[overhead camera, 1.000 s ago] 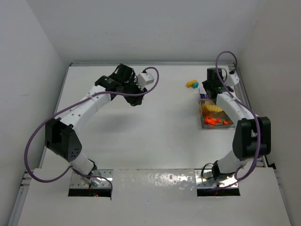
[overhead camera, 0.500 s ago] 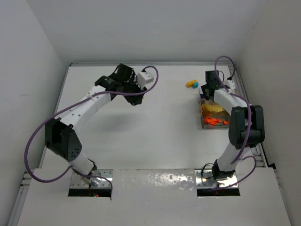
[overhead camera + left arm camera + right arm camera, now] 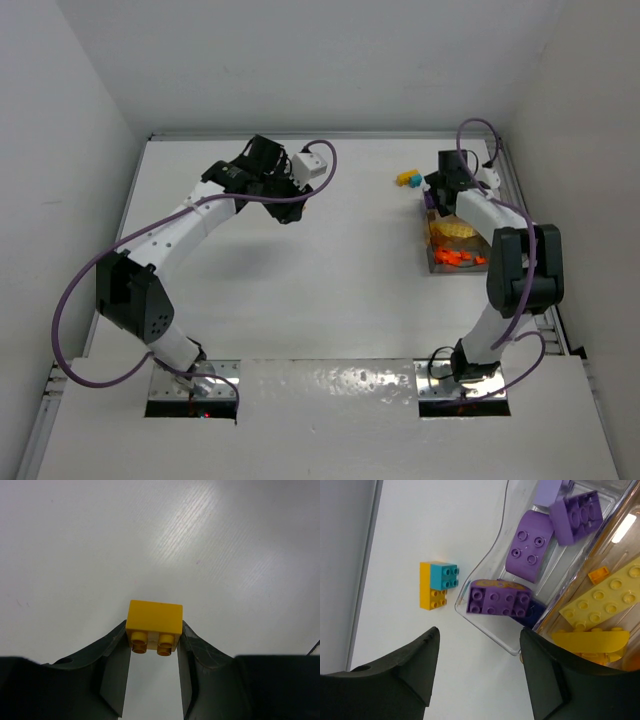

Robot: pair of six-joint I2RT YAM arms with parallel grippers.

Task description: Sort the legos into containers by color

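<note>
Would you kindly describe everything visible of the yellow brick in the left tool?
The yellow brick is a glossy plastic block with smooth faces and four round studs pointing toward the wrist camera. It sits level, clamped at both sides between the dark fingers of the left tool, white table behind it.

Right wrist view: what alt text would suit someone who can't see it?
An open pincer hovers over a clear box holding purple bricks, with yellow bricks in the next compartment. A yellow-and-teal clump lies outside on the white table.
</note>
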